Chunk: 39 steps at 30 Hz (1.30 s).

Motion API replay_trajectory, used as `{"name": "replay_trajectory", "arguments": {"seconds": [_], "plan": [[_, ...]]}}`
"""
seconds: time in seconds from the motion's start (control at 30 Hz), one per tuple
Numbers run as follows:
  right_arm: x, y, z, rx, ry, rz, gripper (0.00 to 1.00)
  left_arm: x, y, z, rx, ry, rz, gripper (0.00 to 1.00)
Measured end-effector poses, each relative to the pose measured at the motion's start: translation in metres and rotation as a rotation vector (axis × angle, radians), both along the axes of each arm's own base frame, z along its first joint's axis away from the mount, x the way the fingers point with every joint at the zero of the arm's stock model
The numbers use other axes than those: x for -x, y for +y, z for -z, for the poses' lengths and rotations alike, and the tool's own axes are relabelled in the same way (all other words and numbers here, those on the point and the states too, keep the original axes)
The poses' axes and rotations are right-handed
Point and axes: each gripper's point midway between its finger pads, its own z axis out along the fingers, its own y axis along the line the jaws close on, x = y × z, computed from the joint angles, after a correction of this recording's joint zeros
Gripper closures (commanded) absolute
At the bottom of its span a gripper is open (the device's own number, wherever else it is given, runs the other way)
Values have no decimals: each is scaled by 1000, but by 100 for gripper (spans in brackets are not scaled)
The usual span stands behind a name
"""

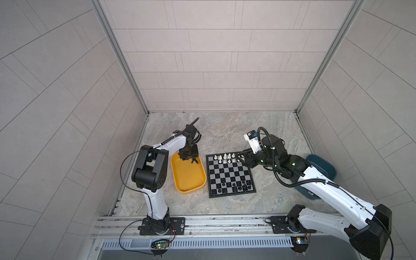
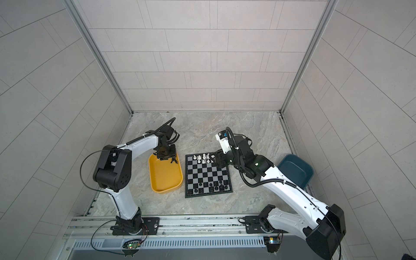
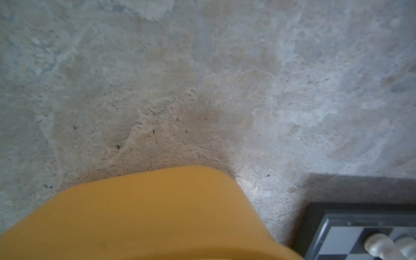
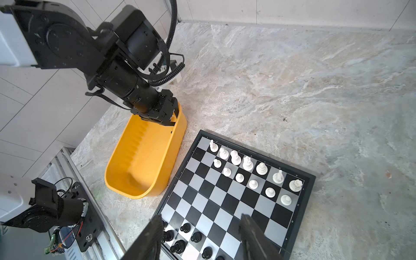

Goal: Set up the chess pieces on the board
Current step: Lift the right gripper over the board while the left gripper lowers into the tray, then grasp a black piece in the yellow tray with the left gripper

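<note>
The right gripper point(image 4: 201, 218) stands open: its 2 dark fingers point(image 4: 252, 234) are well apart in the right wrist view, with only board squares and black pieces point(image 4: 185, 227) showing in the gap, and it holds nothing. In both top views it hangs at the upper right corner of the board point(image 1: 227, 173), next to the white pieces point(image 1: 225, 157).

The left gripper point(image 1: 189, 157) reaches down into the upper end of the yellow tray point(image 1: 188, 177). The tray wall hides its fingertips, so I cannot tell how wide it is or whether it grips anything. A small dark shape point(image 1: 194, 161) shows just beside it in the tray, too small to identify.

The board lies flat on the stone table point(image 1: 225, 130), right of the tray and centre-right in both top views. The white pieces stand in 2 rows along its upper edge, and the black ones point(image 1: 239, 187) stand in looser rows along its lower edge.

Only the top views show the dark blue bin point(image 2: 295, 168) behind the right arm. The left wrist view gives just the tray's outer wall point(image 3: 146, 213), bare table and a blurred board corner point(image 3: 337, 225).
</note>
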Motion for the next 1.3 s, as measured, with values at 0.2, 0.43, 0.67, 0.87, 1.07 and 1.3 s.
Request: {"name": "replay_trajectory", "arguments": {"seconds": [0.2, 0.43, 0.67, 0.87, 1.07, 1.3], "plan": [[1, 1, -1, -14, 8, -14, 45, 4, 2, 11, -51, 23, -14, 58], [2, 2, -2, -25, 14, -23, 46, 8, 8, 10, -76, 19, -47, 67], [0, 1, 2, -31, 32, -18, 47, 10, 8, -3, -61, -9, -73, 76], [-2, -1, 5, -39, 48, -9, 48, 12, 6, -14, -32, -33, -75, 79], [-3, -2, 6, -44, 53, -3, 48, 13, 0, -14, 5, -25, -73, 71], [-3, 0, 13, -40, 70, -9, 48, 16, -2, -14, 33, -5, -104, 57]]}}
